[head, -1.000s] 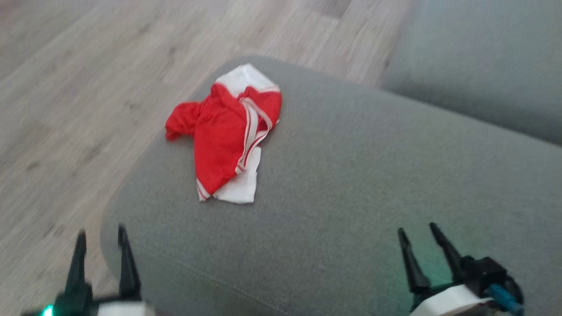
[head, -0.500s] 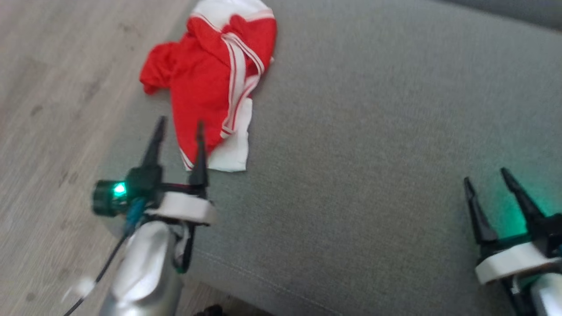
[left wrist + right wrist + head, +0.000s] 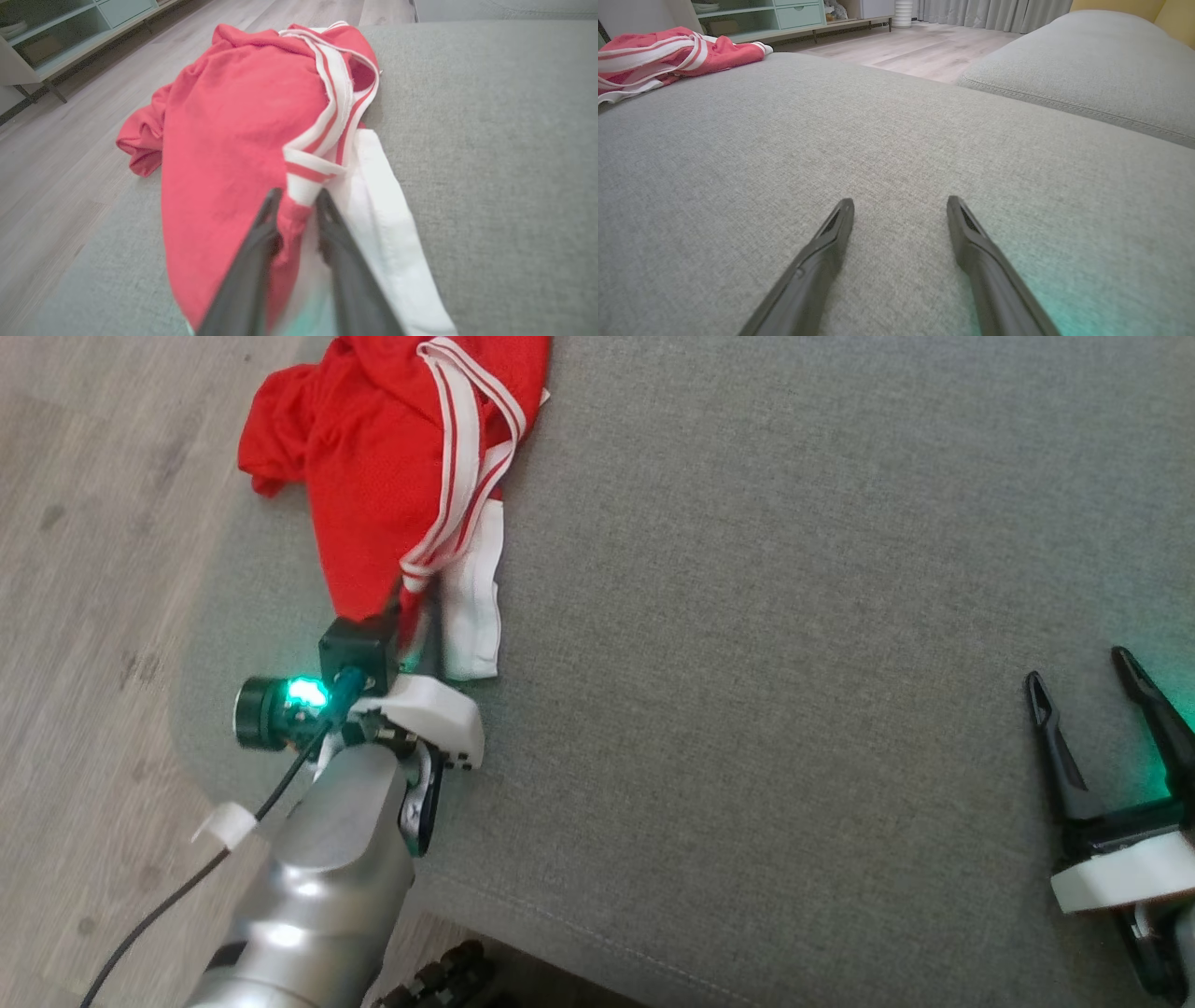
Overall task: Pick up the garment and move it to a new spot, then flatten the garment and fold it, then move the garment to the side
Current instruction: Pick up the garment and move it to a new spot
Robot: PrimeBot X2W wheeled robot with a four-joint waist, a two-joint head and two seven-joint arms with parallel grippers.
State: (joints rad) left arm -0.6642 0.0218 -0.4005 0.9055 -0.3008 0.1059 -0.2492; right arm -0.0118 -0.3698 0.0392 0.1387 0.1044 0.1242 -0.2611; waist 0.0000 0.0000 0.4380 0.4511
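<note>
Garment point(image 3: 373, 476), red with white stripes, lies crumpled just ahead of the left claw point(image 3: 411, 627) in the head view. It sits at the cushion point(image 3: 747, 616) edge, one sleeve drooping toward the floor point(image 3: 75, 569), and the wrist housing hides the fingertips there. Right claw point(image 3: 1075, 665) sits well apart, jaws spread over bare cushion.

Left wrist view supplies what the head view hides: the two fingers point(image 3: 256, 252) stand close, the striped hem bunched between them, a grip on cloth. That pinch looks thin. I judge it may slip, or lift one layer so the rest trails off the edge.

Right wrist view puts the garment far off to that claw's left, jaws wide, nothing held.
</note>
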